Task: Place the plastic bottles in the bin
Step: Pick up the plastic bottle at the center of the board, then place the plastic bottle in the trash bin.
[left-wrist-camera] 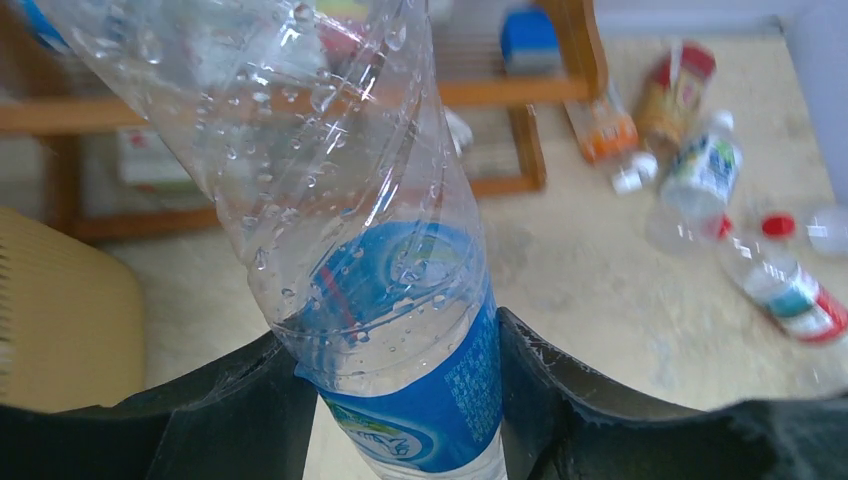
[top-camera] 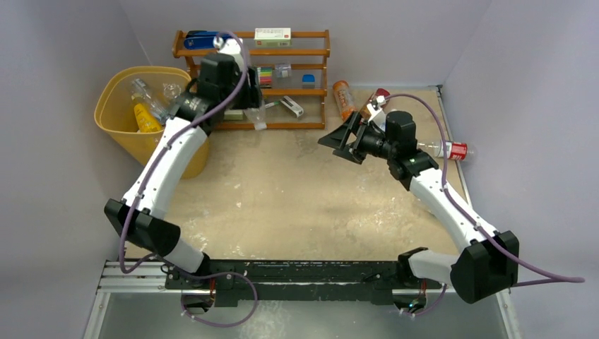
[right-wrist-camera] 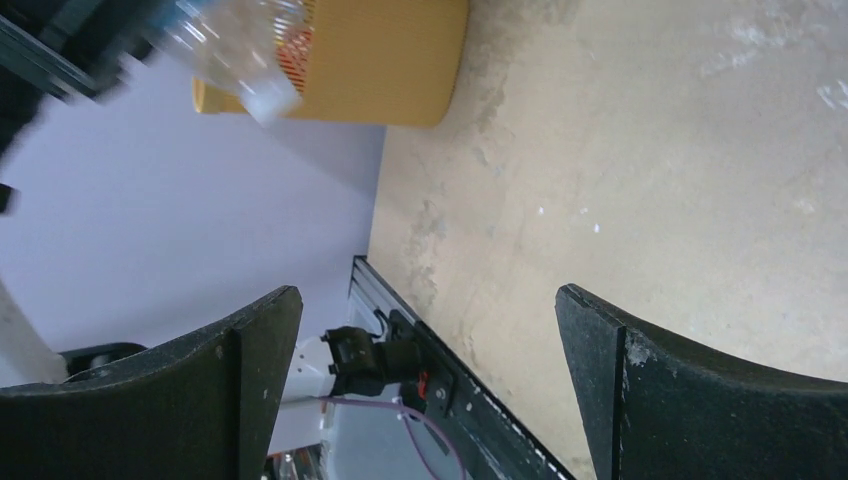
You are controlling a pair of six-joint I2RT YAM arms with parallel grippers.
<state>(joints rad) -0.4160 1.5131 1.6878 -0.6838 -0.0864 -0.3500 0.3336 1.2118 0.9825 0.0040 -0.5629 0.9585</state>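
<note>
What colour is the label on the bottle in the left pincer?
Blue label with white print on the bottle; best in left wrist view.

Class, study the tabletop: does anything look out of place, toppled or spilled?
Yes. At the far right of the table, an orange bottle and a red-labelled bottle lie on their sides, scattered rather than standing or in the yellow bin. No spill shows.

Pale, scuffed table (top-camera: 297, 191), its load gathered along the far side.
A yellow bin (top-camera: 134, 145) stands at the far left, with a wooden shelf rack (top-camera: 297, 126) just beside it against the back wall. At the far right lie an orange bottle (top-camera: 344, 99), a brown bottle (top-camera: 373, 102) with a red cap, a white-and-green-labelled bottle (left-wrist-camera: 700, 175) and a red-labelled clear bottle (top-camera: 452, 150).
</note>
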